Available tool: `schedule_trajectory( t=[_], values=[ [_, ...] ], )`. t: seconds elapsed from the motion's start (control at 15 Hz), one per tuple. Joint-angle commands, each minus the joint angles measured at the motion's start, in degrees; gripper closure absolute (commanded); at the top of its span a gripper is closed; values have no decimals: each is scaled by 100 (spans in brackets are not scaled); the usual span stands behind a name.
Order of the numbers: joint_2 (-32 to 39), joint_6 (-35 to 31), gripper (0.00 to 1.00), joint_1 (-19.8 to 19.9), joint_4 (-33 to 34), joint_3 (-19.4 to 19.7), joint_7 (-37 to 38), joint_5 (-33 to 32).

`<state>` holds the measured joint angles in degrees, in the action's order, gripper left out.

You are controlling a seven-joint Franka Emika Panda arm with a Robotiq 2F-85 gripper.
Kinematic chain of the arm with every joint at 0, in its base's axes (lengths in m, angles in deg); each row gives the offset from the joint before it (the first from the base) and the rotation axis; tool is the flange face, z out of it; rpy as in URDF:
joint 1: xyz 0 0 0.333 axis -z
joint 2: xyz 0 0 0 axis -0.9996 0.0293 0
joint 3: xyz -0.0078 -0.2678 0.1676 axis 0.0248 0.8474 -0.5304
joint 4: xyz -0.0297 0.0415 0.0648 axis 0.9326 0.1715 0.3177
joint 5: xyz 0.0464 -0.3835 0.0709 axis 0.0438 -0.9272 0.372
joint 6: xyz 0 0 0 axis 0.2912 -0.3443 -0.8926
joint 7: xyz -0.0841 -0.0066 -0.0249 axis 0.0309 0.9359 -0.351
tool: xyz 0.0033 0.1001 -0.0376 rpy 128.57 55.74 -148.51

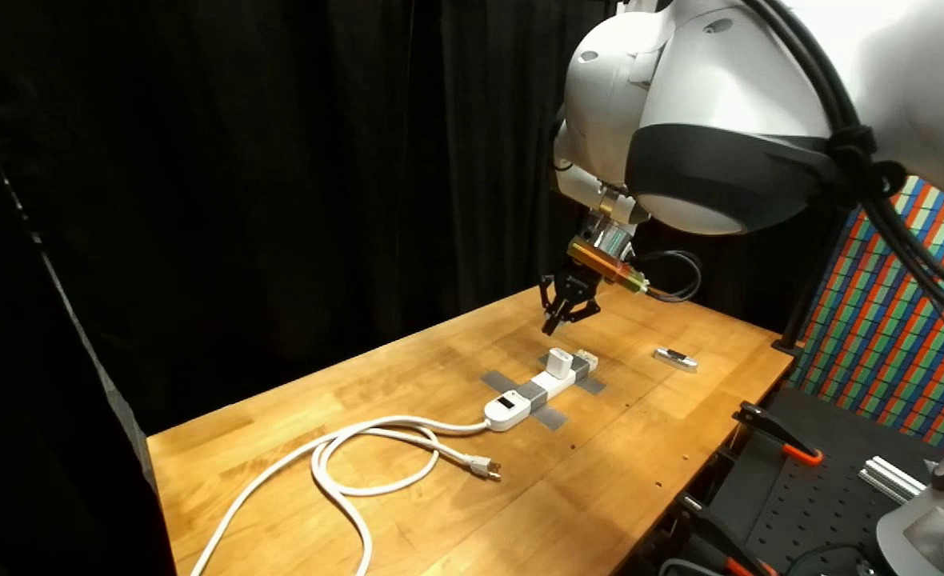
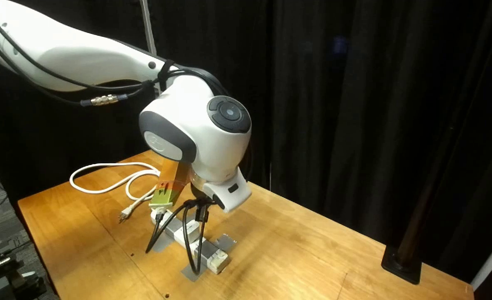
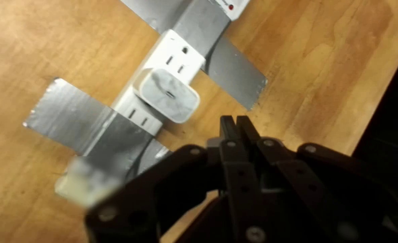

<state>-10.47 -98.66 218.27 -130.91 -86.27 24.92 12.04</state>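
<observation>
Claw (image 3: 235, 118) hangs above the counter (image 1: 584, 496), fingers (image 3: 228, 127) pressed together, nothing between them. White charger (image 3: 169, 95) stands on the taped power strip (image 1: 552, 385), inward of the edge along the black curtain (image 1: 280, 200). Reads as a hover near it; gripping would call for spreading, then shifting over. Arm (image 1: 744, 80) reaches in high, wrist bent down.

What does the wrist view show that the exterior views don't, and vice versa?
Only the wrist view: a red light and readable outlet slots. Only the exterior views: the white cord, its pronged plug, the robot arm and the black curtain. Shared: the white charger on the power strip, gray tape, the wooden table. The closed fingers show in the wrist view and in an exterior view.
</observation>
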Motion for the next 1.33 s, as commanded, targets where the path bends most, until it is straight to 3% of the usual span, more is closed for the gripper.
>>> schedule_trajectory(
  t=[0.0, 0.27, 0.67, 1.0, 1.27],
  values=[
    [74, -169, 93, -377, -65, 471, -313, 265],
    [-336, -455, 93, -695, -7, 871, 41, -492],
    [-688, -1053, 92, -826, -10, 711, 144, -1607],
    [-638, -797, 91, -956, -51, 504, 30, -2682],
    [-173, 3, 91, -814, 75, 477, -364, -3413]
  ],
)
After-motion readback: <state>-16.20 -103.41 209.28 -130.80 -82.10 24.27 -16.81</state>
